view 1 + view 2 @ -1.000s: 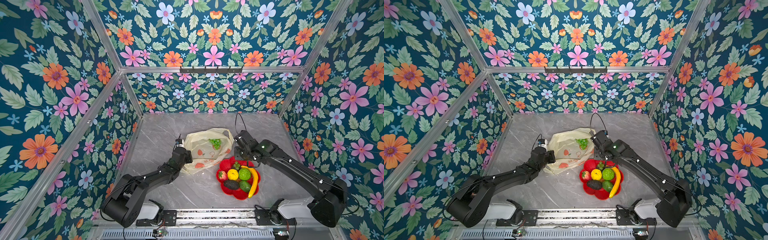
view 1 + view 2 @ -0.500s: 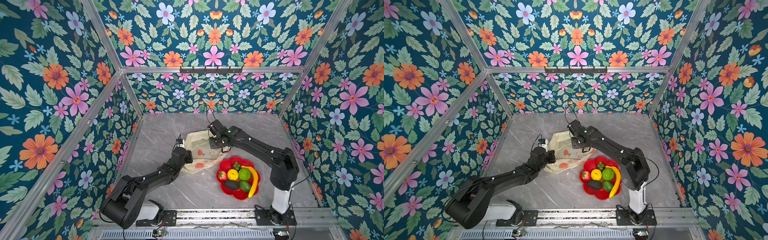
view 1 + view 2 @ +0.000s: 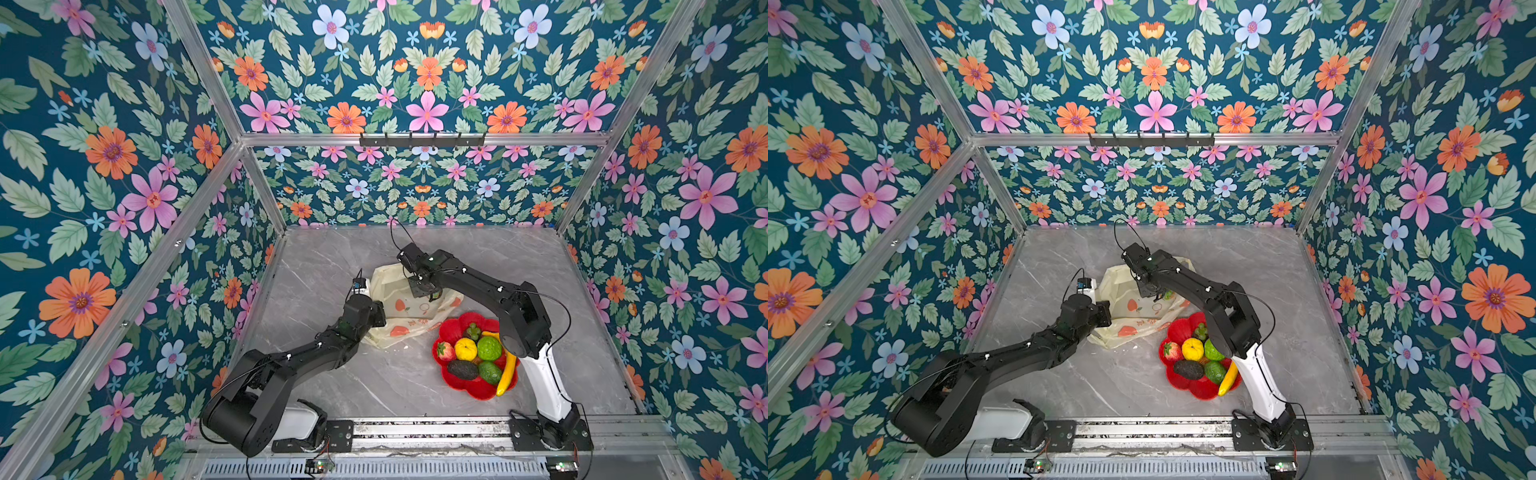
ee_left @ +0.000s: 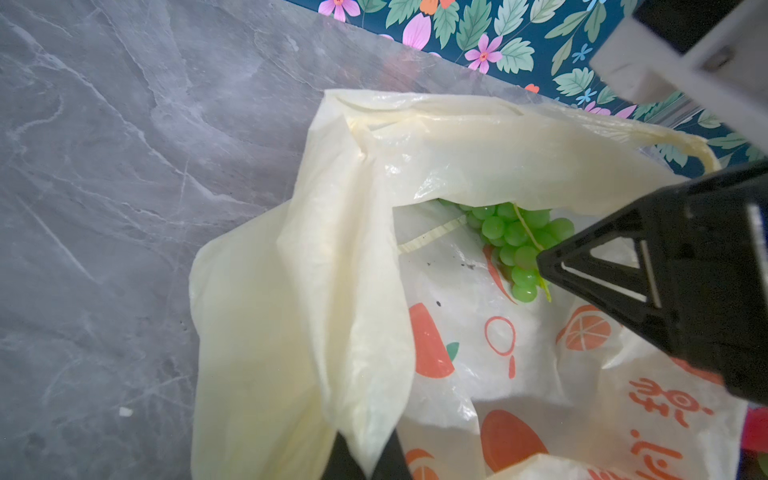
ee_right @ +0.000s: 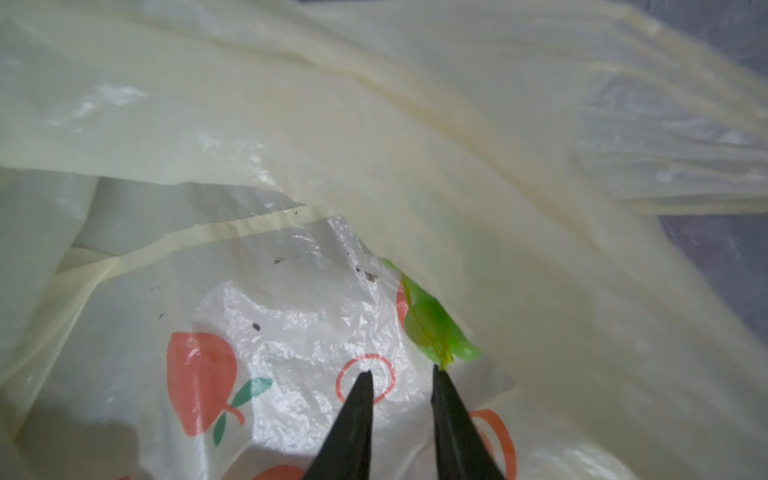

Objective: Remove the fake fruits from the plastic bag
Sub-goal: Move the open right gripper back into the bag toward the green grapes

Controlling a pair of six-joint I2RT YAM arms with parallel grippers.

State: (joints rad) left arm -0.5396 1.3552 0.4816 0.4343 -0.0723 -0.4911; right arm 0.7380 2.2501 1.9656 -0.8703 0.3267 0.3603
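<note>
Reaching into the bag for the one fruit visible inside; extraction step, apparently late in the task.

- Thin, crinkly, pale-yellow translucent plastic bag (image 3: 395,291) with orange-red fruit prints: lying on the grey marble tabletop (image 3: 374,386), just beside the plate.
- Glossy green toy grape bunch (image 4: 515,237): inside the bag's open mouth, partly under the upper film.
- Left gripper (image 4: 365,461): jaws together, clamped on a fold of the bag's rim.
- Right gripper (image 5: 401,374): jaws apart, inside the mouth; one tip touches the bunch's stem, nothing held.
- Red flower-shaped plate (image 3: 448,332): carries red strawberry (image 3: 444,351), yellow lemon (image 3: 465,348), yellow banana (image 3: 508,368), dark avocado (image 3: 462,369), green fruits.

Next move, as judged: straddle the stem or berries, close without pinching film, lift clear toward the plate.
</note>
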